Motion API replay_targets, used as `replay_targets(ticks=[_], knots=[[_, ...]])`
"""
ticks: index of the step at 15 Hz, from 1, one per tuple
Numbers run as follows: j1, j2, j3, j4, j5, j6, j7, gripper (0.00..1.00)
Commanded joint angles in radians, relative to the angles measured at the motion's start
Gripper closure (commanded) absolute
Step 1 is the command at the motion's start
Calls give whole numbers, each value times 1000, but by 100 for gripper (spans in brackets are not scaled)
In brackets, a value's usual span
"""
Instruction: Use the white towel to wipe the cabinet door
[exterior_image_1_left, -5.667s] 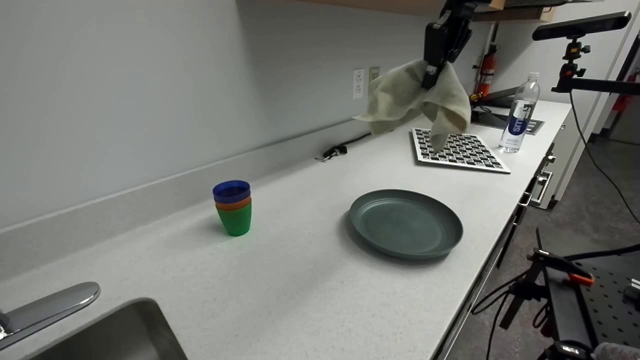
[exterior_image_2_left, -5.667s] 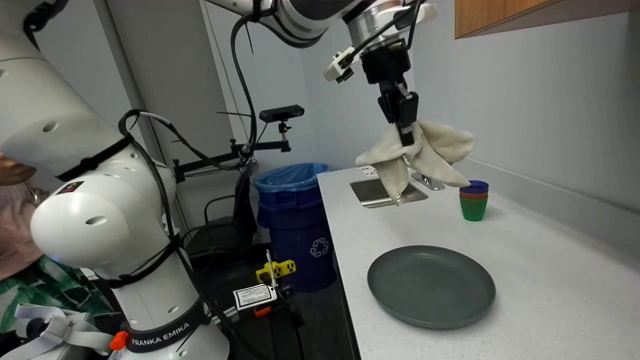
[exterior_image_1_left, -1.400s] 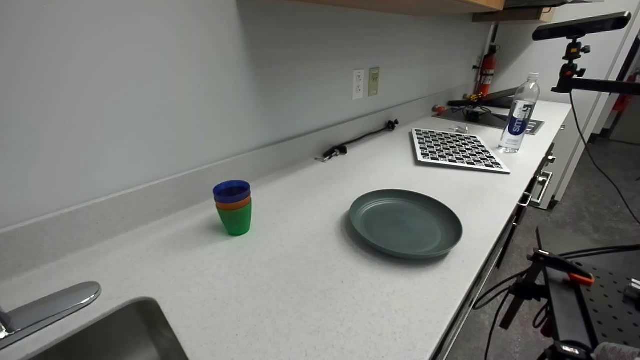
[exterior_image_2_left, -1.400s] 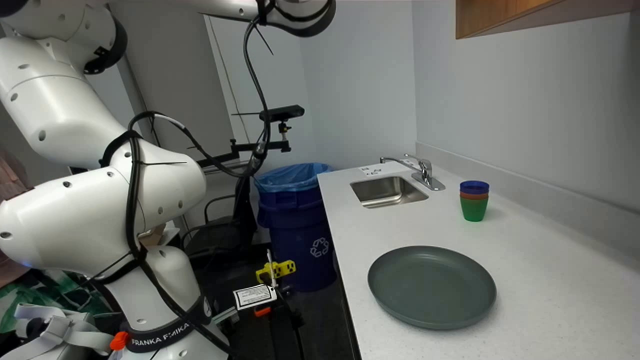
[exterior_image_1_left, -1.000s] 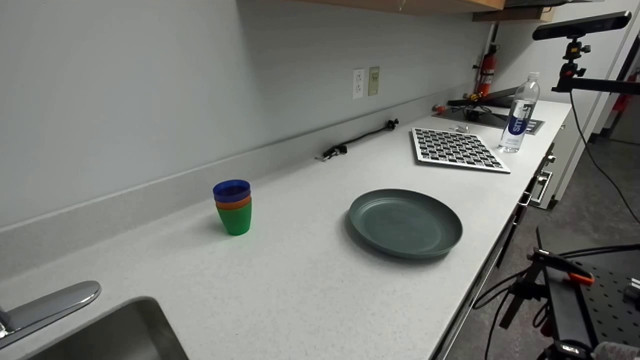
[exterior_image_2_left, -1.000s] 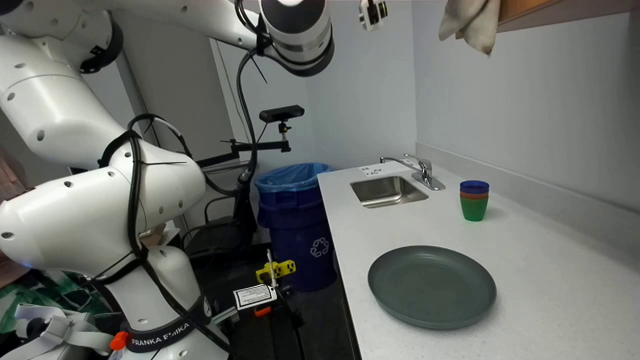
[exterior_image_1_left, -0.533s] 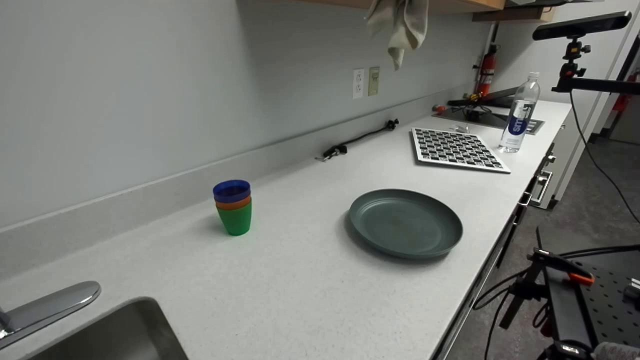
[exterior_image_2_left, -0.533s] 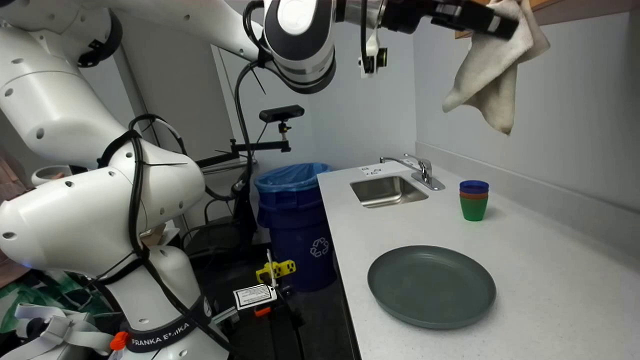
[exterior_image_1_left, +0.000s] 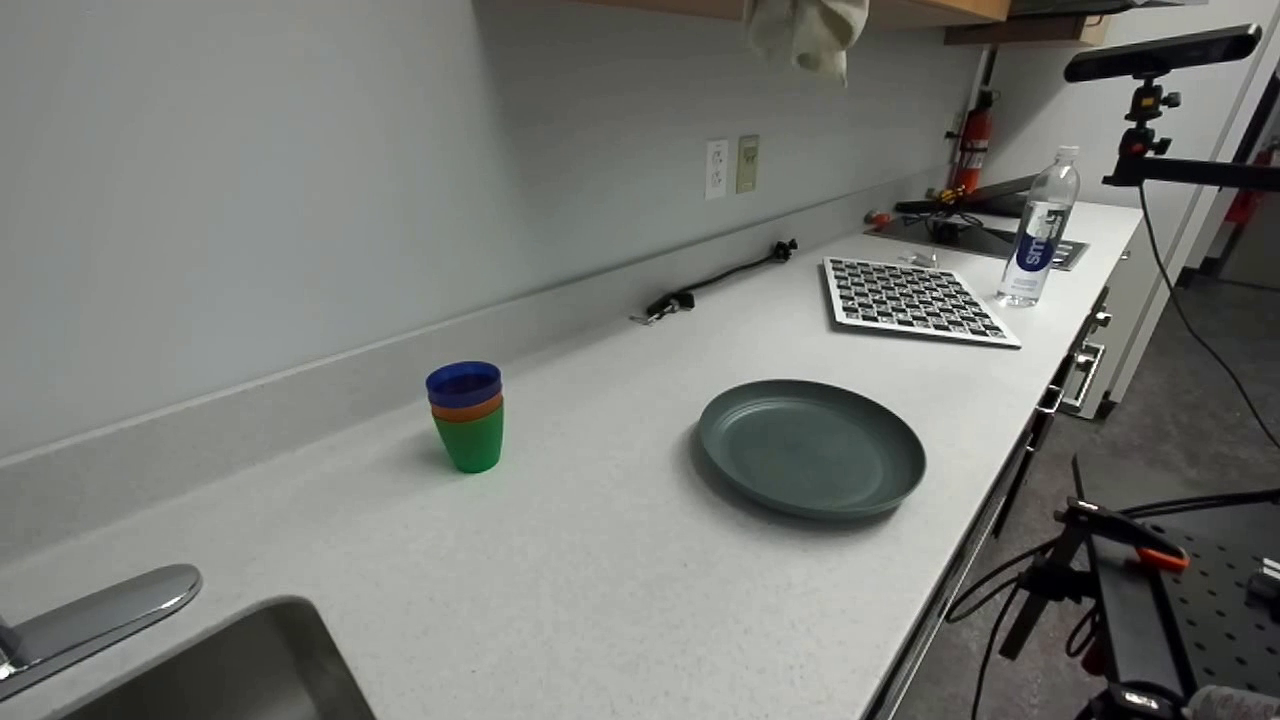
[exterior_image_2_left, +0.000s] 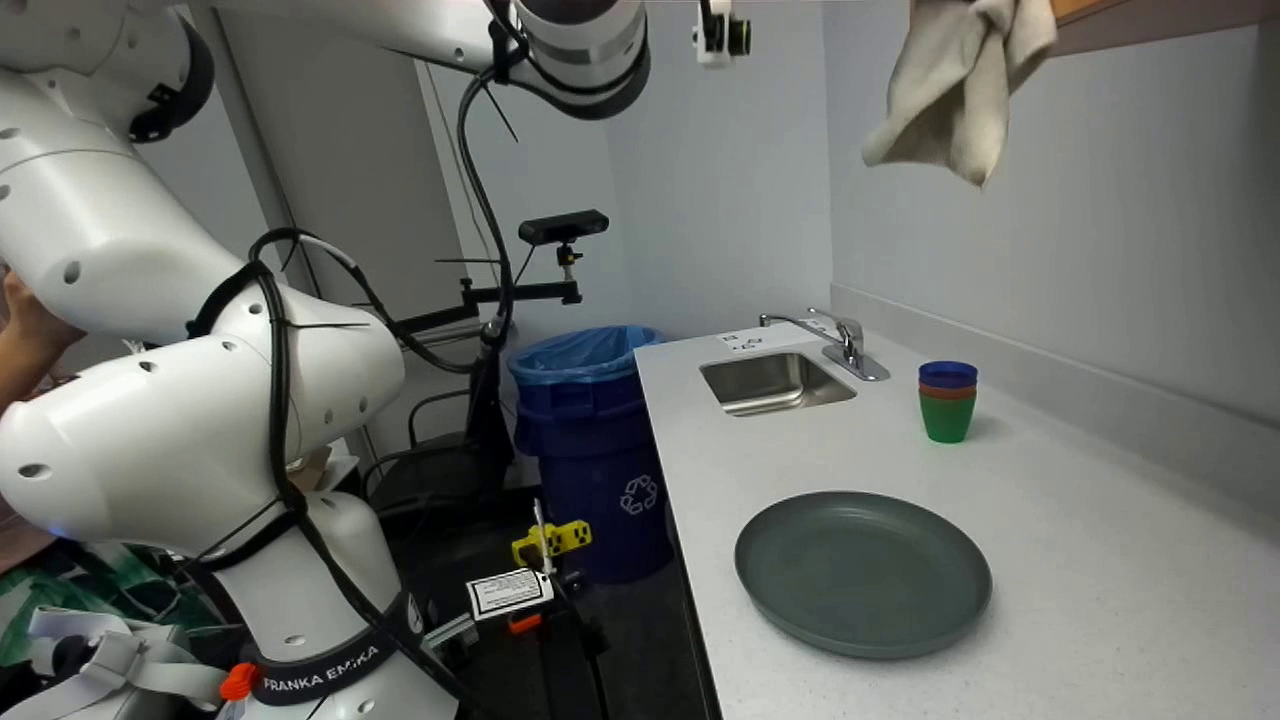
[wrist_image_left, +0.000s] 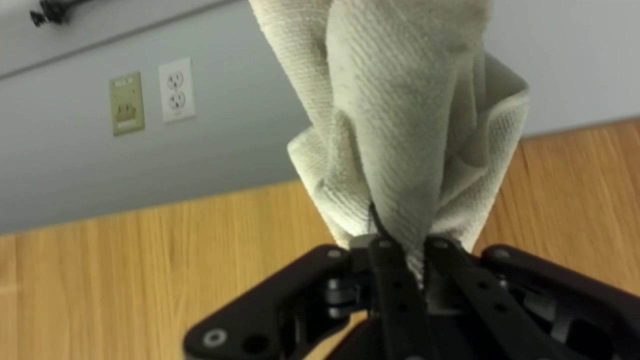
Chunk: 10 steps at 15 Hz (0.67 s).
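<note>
I've my hand (wrist_image_left: 414, 249) pinched tight on the towel (wrist_image_left: 400, 115), prob. so its slack can wipe the cabinet (wrist_image_left: 150, 270) w/o scratching.

This is a kitchen with robotics-lab gear set up in it. The kitchen shows in the long pale countertop (exterior_image_1_left: 580, 580), the steel sink (exterior_image_2_left: 770, 382) let into it, the chrome faucet (exterior_image_2_left: 850, 345) and the wooden wall cabinet (exterior_image_1_left: 922, 12) overhead; a dark green plate (exterior_image_1_left: 812, 447) and stacked cups (exterior_image_1_left: 472, 440) stand on the counter, and at the end away from the sink lies what looks like a cooktop (exterior_image_1_left: 985, 241). The lab shows in the white robot arm (exterior_image_2_left: 200, 420), banded FRANKA EMIKA at its base, and, at right in an exterior view, a bracket-mounted camera (exterior_image_1_left: 1160, 52) and a black perforated platform (exterior_image_1_left: 1215, 600). A red fire extinguisher (exterior_image_1_left: 972, 150) and a blue recycling bin (exterior_image_2_left: 600, 480) add a workplace look.
</note>
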<state>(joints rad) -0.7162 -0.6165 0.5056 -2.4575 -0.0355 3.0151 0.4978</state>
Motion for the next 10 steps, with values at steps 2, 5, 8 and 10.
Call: replay_targets(ticks=[2,5,8,10], knots=[[9,-61,-26,102,-4,82,-13,98],[-21,-53,-2,170,21,179,-18,98],[-75,-38,44,226,56,226,-14,98],[-125,-13,80,260,84,276,-13,98]])
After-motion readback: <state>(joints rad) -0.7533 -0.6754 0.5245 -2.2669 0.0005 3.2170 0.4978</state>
